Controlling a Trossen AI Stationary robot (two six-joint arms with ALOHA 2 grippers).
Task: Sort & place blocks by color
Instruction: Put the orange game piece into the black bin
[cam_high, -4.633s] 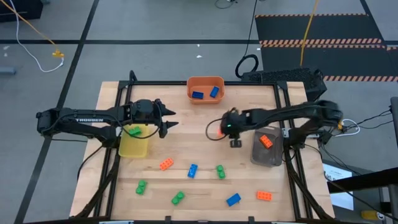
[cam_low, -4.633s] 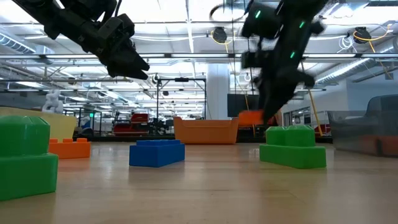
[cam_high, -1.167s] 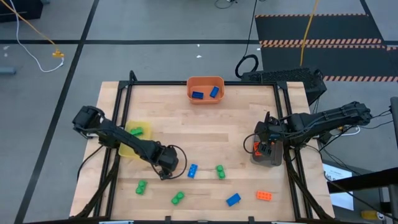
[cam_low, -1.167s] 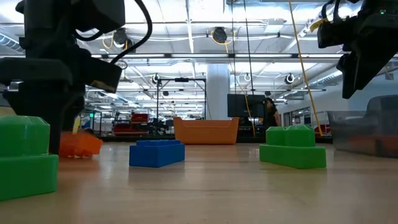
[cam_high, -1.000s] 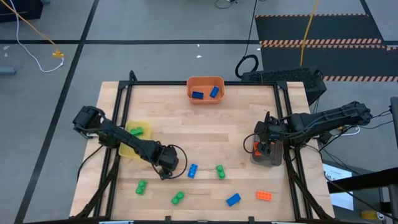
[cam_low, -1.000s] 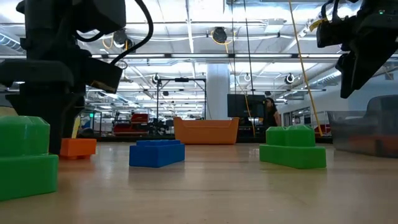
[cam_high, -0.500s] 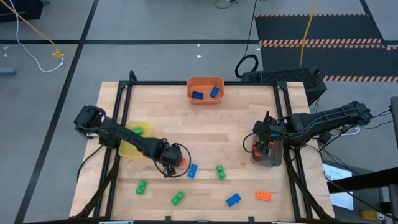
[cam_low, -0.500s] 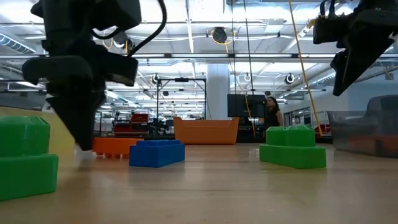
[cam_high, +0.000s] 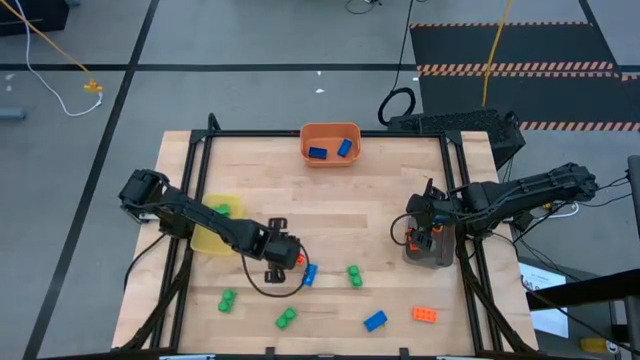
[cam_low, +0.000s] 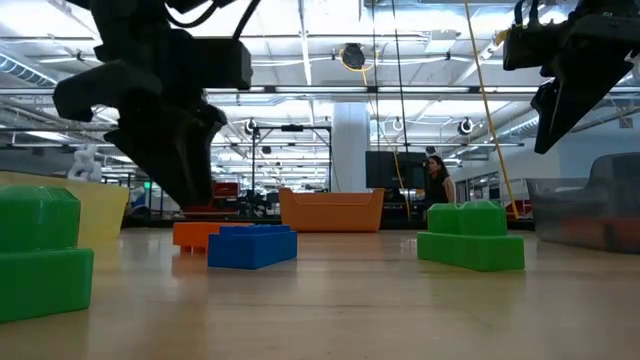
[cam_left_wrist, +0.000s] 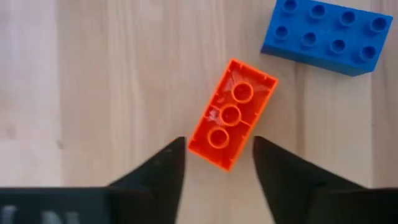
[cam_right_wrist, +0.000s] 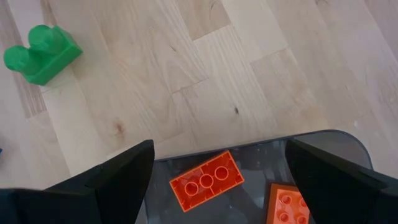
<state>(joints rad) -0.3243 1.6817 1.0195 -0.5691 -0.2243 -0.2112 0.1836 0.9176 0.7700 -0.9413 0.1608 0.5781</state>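
The left gripper (cam_high: 282, 256) hung low over the bench (cam_high: 300, 200) near its middle front, fingers (cam_left_wrist: 158, 171) parted and holding nothing. An orange block (cam_left_wrist: 232, 114) lay hollow side up on the wood just ahead of the fingertips, its near end reaching into the gap between them, though whether either finger touched it could not be told. Just beyond that block, on the far side from the gripper, sat a blue block (cam_left_wrist: 326, 36) with eight studs, close to the orange one but apart from it. In the low view the gripper loomed dark above both blocks.

The right gripper (cam_high: 424, 228) hovered over the left edge of the grey bin (cam_right_wrist: 336, 144), fingers (cam_right_wrist: 118, 171) spread wide and empty. Below it in the bin lay an orange brick (cam_right_wrist: 206, 180), underside up, and beside that a second orange brick (cam_right_wrist: 288, 204). Ahead of this gripper, out on the bench, sat a green block (cam_right_wrist: 41, 53).

Farther from both grippers, the orange bin (cam_high: 330, 143) at the back held two blue blocks (cam_high: 318, 153), and the yellow bin (cam_high: 214, 228) behind the left gripper held a green one (cam_high: 220, 211). Along the front edge lay two green blocks (cam_high: 227, 299), another blue block (cam_high: 375, 320) and an orange block (cam_high: 425, 315). A person (cam_low: 436, 190) stood in the room beyond the bench.
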